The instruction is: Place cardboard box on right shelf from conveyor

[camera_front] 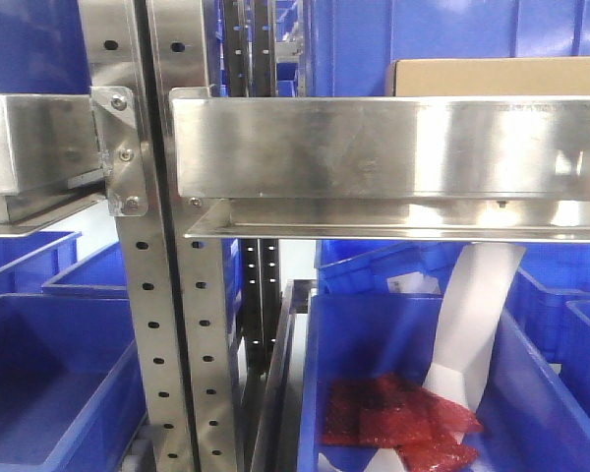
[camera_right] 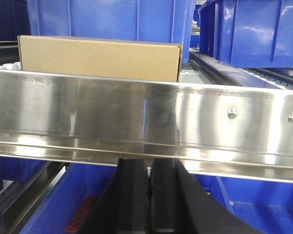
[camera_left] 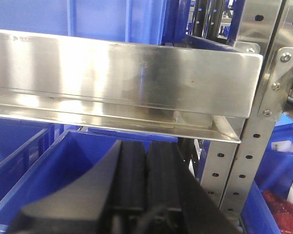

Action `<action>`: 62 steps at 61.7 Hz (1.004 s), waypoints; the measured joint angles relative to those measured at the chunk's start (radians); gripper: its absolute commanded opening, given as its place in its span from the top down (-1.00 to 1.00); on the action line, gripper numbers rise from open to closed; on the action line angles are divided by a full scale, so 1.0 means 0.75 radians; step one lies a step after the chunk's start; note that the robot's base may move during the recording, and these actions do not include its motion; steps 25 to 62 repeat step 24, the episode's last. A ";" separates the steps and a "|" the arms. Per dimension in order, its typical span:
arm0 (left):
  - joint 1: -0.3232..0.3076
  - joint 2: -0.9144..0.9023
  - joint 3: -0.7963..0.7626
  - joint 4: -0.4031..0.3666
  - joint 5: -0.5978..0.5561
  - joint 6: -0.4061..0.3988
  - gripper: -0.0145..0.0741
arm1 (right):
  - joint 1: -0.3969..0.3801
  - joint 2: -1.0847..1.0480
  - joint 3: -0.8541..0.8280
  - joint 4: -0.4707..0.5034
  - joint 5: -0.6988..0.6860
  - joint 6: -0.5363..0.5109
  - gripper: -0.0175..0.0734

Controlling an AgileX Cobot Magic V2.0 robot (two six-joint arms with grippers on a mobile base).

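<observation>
Front view: the cardboard box [camera_front: 501,77] sits on the right shelf [camera_front: 393,147], at upper right of the frame; only its top strip shows above the tall reflective front lip. The perforated upright [camera_front: 167,324] stands left of centre, with a second steel shelf [camera_front: 29,147] bolted on at far left. Lower right: a blue bin [camera_front: 374,393] holding red bubble-wrap pouches [camera_front: 403,423] and a white paper strip [camera_front: 472,324].

Right wrist view: the box fills the upper left, standing behind the shelf lip, its right end near mid-frame. My right gripper [camera_right: 149,204] is at bottom centre, below the lip and apart from the box; its two black fingers are pressed together with nothing between them.

Left wrist view: my left gripper [camera_left: 146,195] is at bottom centre under a steel shelf, fingers likewise pressed together and empty. The upright rises at right. The box is not in this view.

I can't tell from the lip's glare whether the box touches the lip's inner face.
</observation>
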 measured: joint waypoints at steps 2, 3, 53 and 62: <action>0.000 0.000 0.000 0.000 0.000 0.000 0.94 | 0.000 0.000 0.000 0.000 0.000 0.000 0.56; 0.000 0.000 0.000 0.000 0.000 0.000 0.94 | 0.000 0.000 0.000 0.000 0.000 0.000 0.56; 0.000 0.000 0.000 0.000 0.000 0.000 0.94 | 0.000 0.000 0.000 0.000 0.000 0.001 0.56; 0.000 0.000 0.000 0.000 0.000 0.000 0.94 | 0.000 0.000 0.000 0.000 0.000 0.001 0.56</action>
